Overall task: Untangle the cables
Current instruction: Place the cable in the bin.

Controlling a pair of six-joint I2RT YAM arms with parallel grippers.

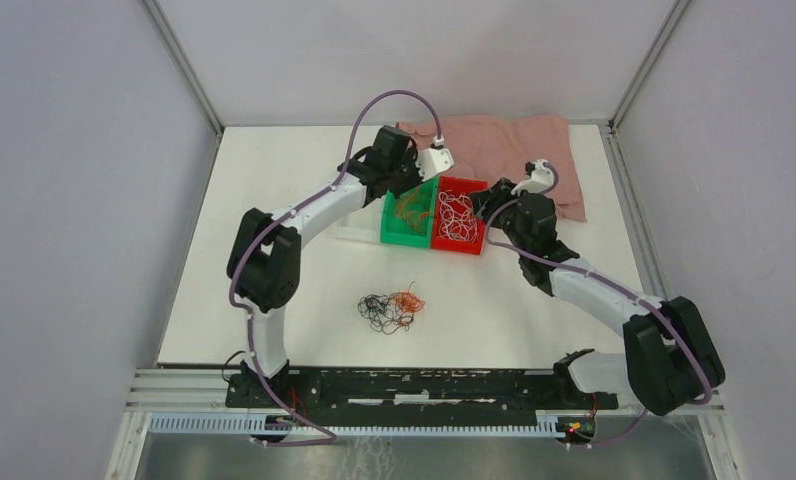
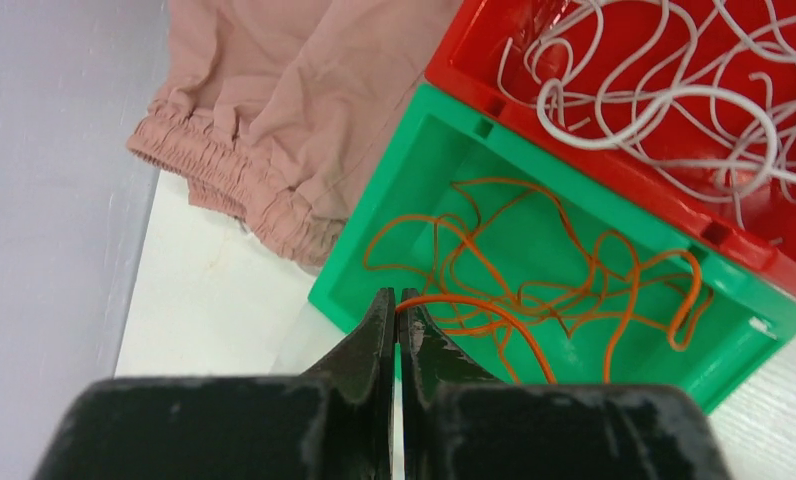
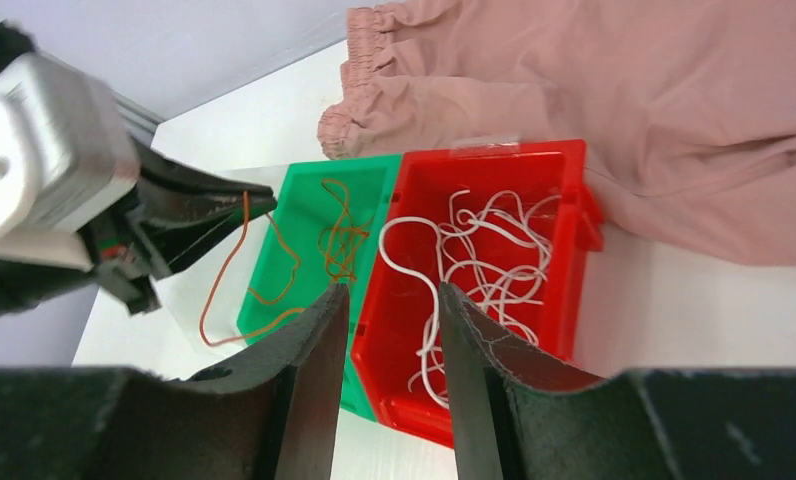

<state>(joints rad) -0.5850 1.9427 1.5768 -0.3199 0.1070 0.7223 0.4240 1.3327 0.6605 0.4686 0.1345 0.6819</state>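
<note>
Tightly, left fingers [image 2: 372, 335] pinch orange cable [image 2: 474, 303]; right fingers [image 3: 312, 365] part-open, empty.

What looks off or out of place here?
One thin orange wire dangles from the shut left gripper at the green plastic bin's edge, not lying inside. A crumpled pink cloth garment behind it seems unrelated to the sorting.

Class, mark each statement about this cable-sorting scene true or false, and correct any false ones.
1. The left claw pinches an orange cable. True.
2. The red bin holds black cables. False: it holds white cables.
3. The right claw is open and holds nothing. True.
4. The tangle on the table is all white. False: it is black and orange.
</note>
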